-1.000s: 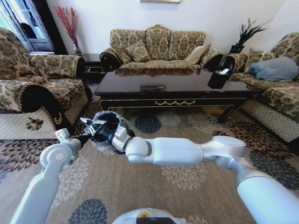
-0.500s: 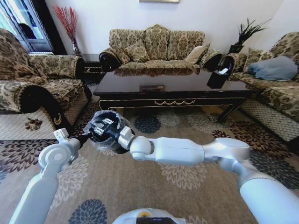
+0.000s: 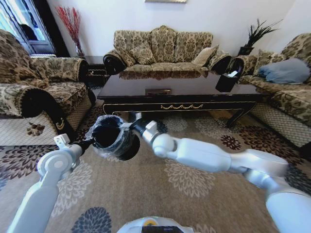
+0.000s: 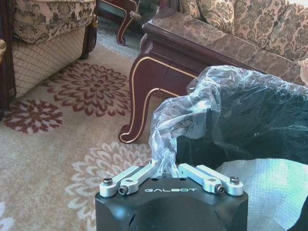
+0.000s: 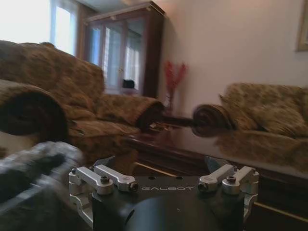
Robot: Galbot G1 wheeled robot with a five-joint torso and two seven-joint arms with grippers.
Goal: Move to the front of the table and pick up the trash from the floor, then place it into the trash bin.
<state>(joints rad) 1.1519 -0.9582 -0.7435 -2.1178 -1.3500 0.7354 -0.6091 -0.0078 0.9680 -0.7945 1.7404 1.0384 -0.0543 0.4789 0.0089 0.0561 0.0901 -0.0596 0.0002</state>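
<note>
The trash bin (image 3: 112, 137) hangs in the air over the floor (image 3: 146, 194), in front of the table's (image 3: 180, 94) left end, and the left gripper (image 4: 166, 166) is the one carrying it: fingers (image 4: 139, 177) pinched together on a bunched fold of the clear liner (image 4: 192, 110) at the rim. From the left wrist view you can see that plastic gathered right into the clenched jaws, the black bin wall just beyond, crinkled liner puffed up over the top. It's a small round black bin, shiny plastic wrapped around its rim, tilted so the dark mouth faces up toward the head camera.

Right gripper (image 3: 132, 118) now: it sits just past the bin's far rim, on the table side, arm reaching across from the right. The right wrist view shows its fingers (image 5: 103, 166) spread wide, nothing between them, a blurred grey patch of liner (image 5: 33, 178) low beside them.

Behind it all, the dark glossy table with the gold trim on its apron, a small black box (image 3: 227, 80) with white tissue on its right end, and patterned sofas (image 3: 163, 48) around. The carpet shows its flower medallions in brown, navy and cream.
</note>
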